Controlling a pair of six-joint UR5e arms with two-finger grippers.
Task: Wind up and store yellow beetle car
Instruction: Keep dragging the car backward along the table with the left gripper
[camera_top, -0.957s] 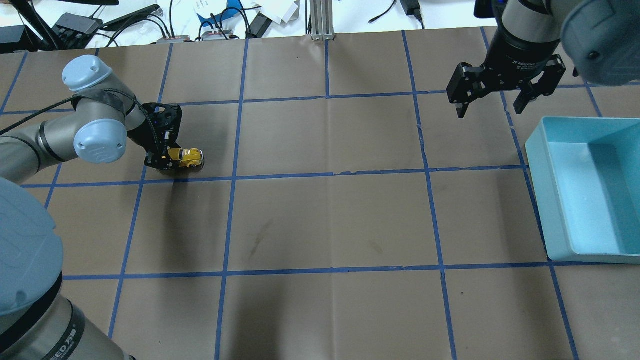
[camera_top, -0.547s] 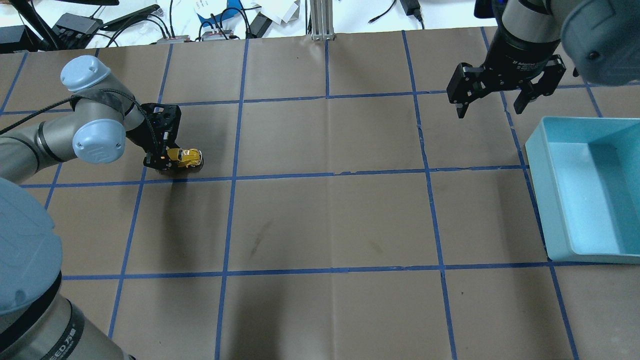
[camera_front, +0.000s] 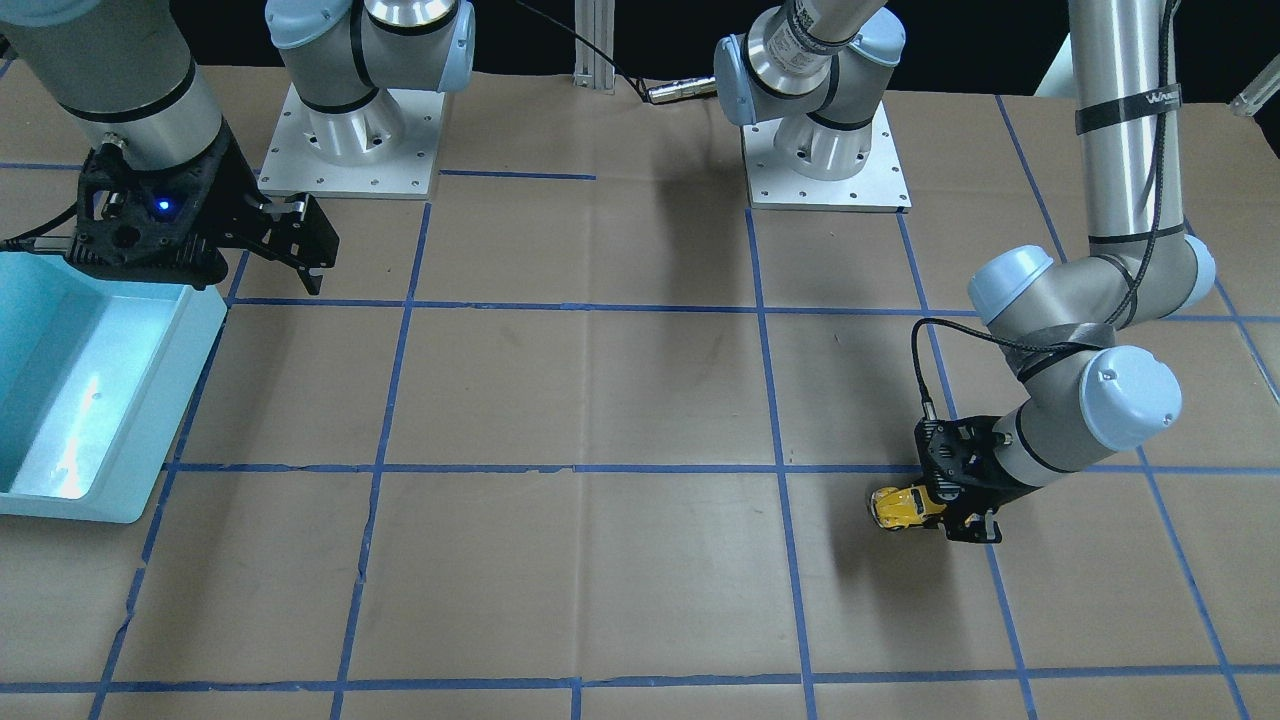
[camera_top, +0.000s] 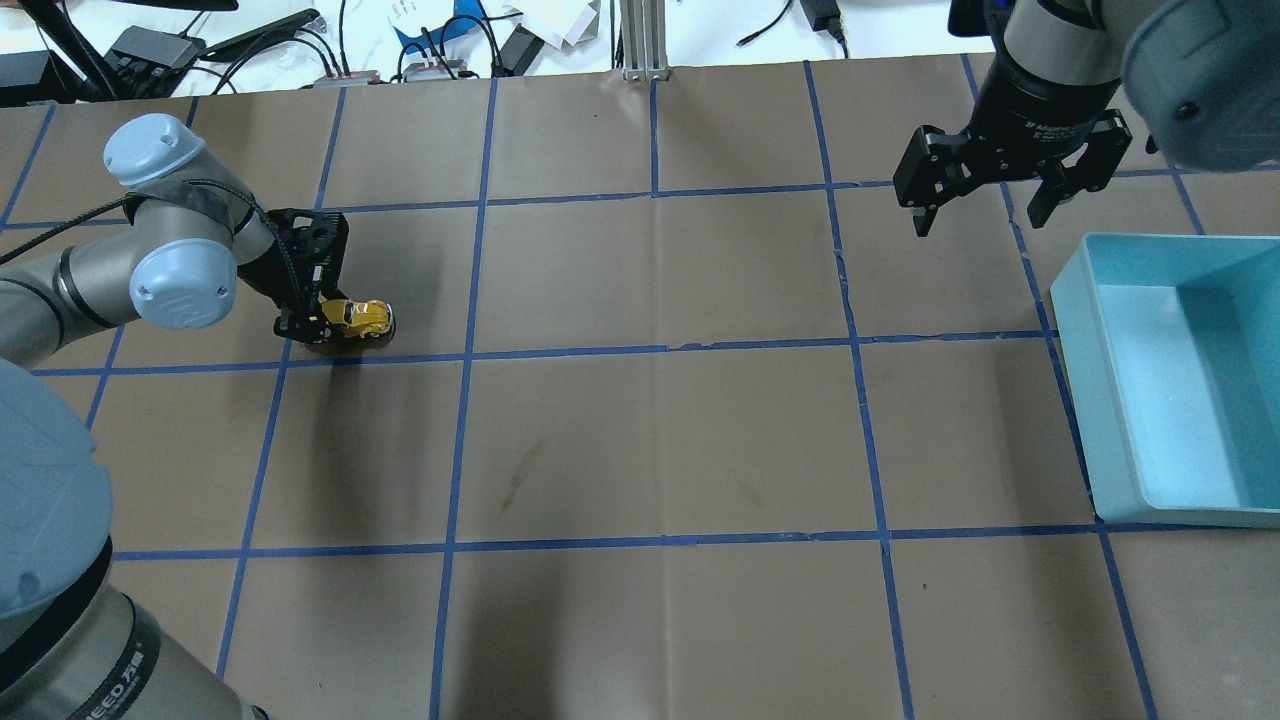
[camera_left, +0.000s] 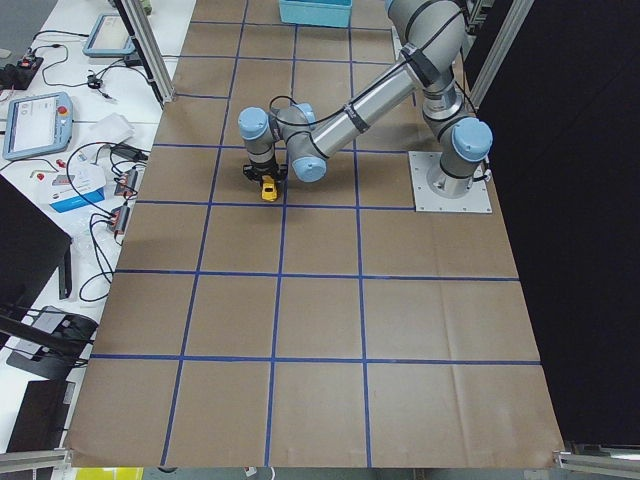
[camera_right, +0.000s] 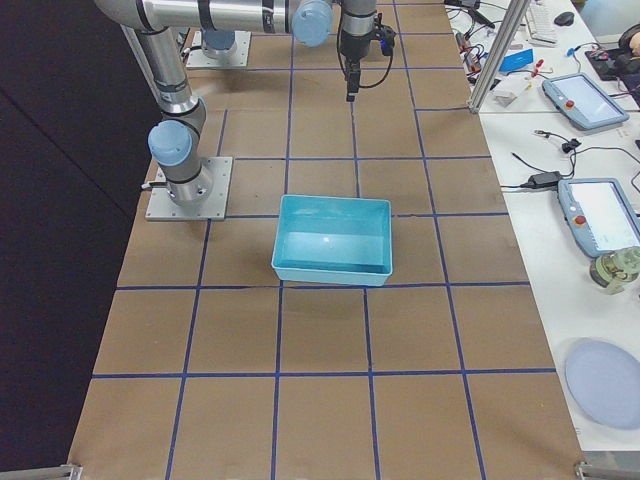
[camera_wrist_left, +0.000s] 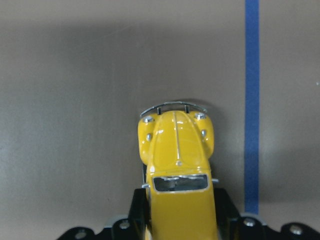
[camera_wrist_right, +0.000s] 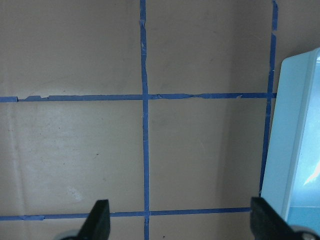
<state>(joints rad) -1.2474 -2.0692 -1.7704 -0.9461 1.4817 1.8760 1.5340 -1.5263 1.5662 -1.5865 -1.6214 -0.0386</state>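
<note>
The yellow beetle car (camera_top: 364, 317) is on the brown paper at the table's left, nose pointing toward the middle. My left gripper (camera_top: 332, 321) is shut on its rear half and held low at the surface. The left wrist view shows the car (camera_wrist_left: 177, 155) from above, with a black finger (camera_wrist_left: 139, 210) on each side. The car also shows in the front view (camera_front: 897, 506) and the left side view (camera_left: 268, 189). My right gripper (camera_top: 985, 208) is open and empty, hovering above the table at the far right. Its fingertips (camera_wrist_right: 98, 220) are wide apart.
A light blue bin (camera_top: 1075, 330) stands at the right edge, just right of my right gripper. It also shows in the front view (camera_front: 190, 390) and the right side view (camera_right: 330, 270). Blue tape lines cross the paper. Cables and boxes lie beyond the far edge.
My left gripper has slid a little to the left with the car held in it. The right arm has not moved.
</note>
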